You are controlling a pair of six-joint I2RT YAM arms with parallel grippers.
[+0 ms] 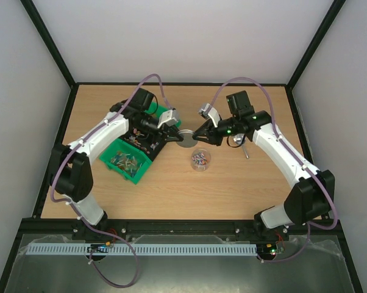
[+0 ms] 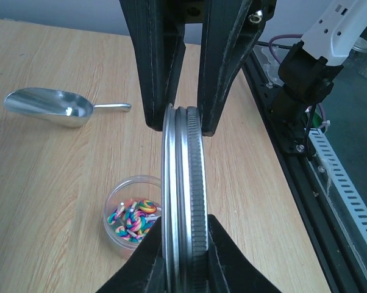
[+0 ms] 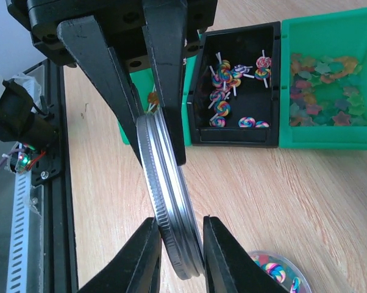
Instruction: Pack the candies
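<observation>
A round silver lid [image 1: 186,139] hangs above the table between both grippers, edge-on in the left wrist view [image 2: 183,171] and the right wrist view [image 3: 162,165]. My left gripper [image 1: 175,135] [image 2: 185,223] is shut on one side of it. My right gripper [image 1: 197,135] [image 3: 180,226] is shut on the opposite side. Below stands a small clear round tub [image 1: 200,160] holding several swirl candies [image 2: 131,217], open on top; its rim shows in the right wrist view [image 3: 275,271]. More candies lie in a black bin [image 3: 235,91] and a green bin [image 3: 324,85].
The green bins [image 1: 130,160] sit at the left under my left arm. A metal scoop [image 1: 245,149] [image 2: 49,107] lies on the wood to the right of the tub. Black frame rails run along the table's edges.
</observation>
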